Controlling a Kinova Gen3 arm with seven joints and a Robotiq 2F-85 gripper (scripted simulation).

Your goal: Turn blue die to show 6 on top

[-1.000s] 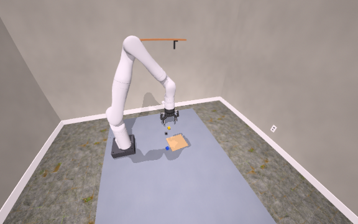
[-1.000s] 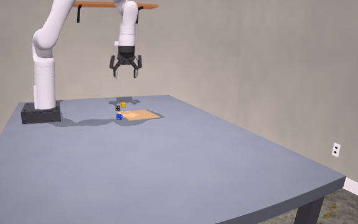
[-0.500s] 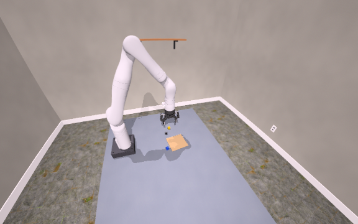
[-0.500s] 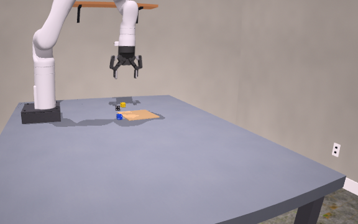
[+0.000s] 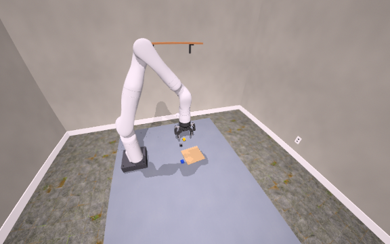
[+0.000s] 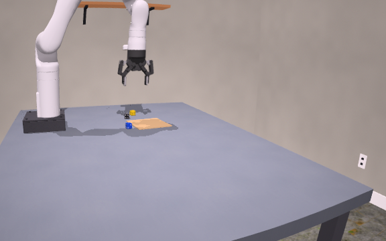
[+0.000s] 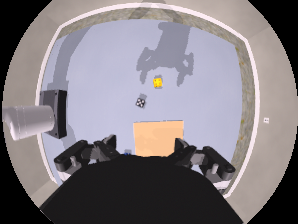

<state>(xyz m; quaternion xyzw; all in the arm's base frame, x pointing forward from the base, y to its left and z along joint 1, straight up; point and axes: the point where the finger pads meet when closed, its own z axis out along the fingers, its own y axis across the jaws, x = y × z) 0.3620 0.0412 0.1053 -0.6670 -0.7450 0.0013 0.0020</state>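
Note:
The blue die (image 5: 182,161) (image 6: 129,125) lies on the grey table just off a corner of the tan mat (image 5: 195,156) (image 6: 153,124) (image 7: 158,137), on the side towards the robot base. Its top face is too small to read, and it is hidden in the wrist view. The mat lies flat with nothing on it. My gripper (image 5: 185,135) (image 6: 135,83) (image 7: 145,143) is open and empty. It hangs high above the table, over the area of the yellow die and the mat's far edge.
A yellow die (image 5: 183,139) (image 6: 133,112) (image 7: 158,82) and a black die (image 5: 181,145) (image 6: 126,116) (image 7: 140,102) lie on the table beyond the mat, apart from each other. The robot base (image 5: 134,164) (image 6: 43,122) stands to the left. A wall shelf (image 5: 178,43) is behind.

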